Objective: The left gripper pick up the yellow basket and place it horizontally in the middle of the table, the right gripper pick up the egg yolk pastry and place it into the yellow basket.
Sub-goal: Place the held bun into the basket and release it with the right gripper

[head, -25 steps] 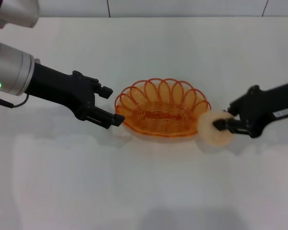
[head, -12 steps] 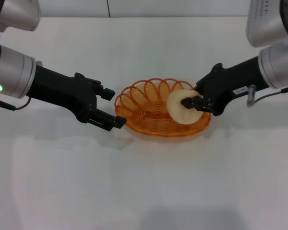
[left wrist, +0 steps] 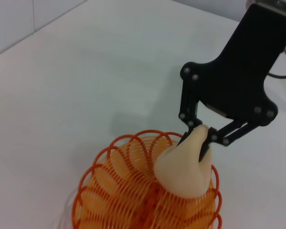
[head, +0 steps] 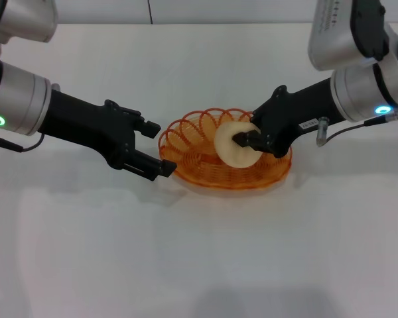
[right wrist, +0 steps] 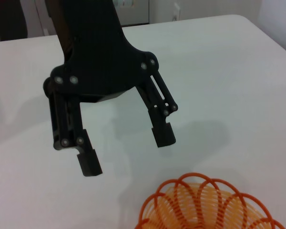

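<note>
The yellow basket (head: 198, 165) sits on the white table (head: 199, 252) near its middle, long side across the view. My right gripper (head: 243, 140) is shut on the egg yolk pastry (head: 229, 147) and holds it tilted over the basket's right half, just above the bottom. My left gripper (head: 158, 147) is open and empty just to the left of the basket's left rim, apart from it. The left wrist view shows the pastry (left wrist: 186, 167) pinched by the right gripper (left wrist: 196, 137) above the basket (left wrist: 119, 191). The right wrist view shows the open left gripper (right wrist: 125, 153) beyond the basket rim (right wrist: 205, 200).
The white tabletop stretches bare in front of the basket and behind it. A wall (head: 205, 10) runs along the table's far edge. The right arm's cable (head: 331, 132) hangs near the basket's right side.
My right gripper has carried the pastry leftward from beside the basket's right rim to over the basket's inside. The left gripper has stayed open next to the basket.
</note>
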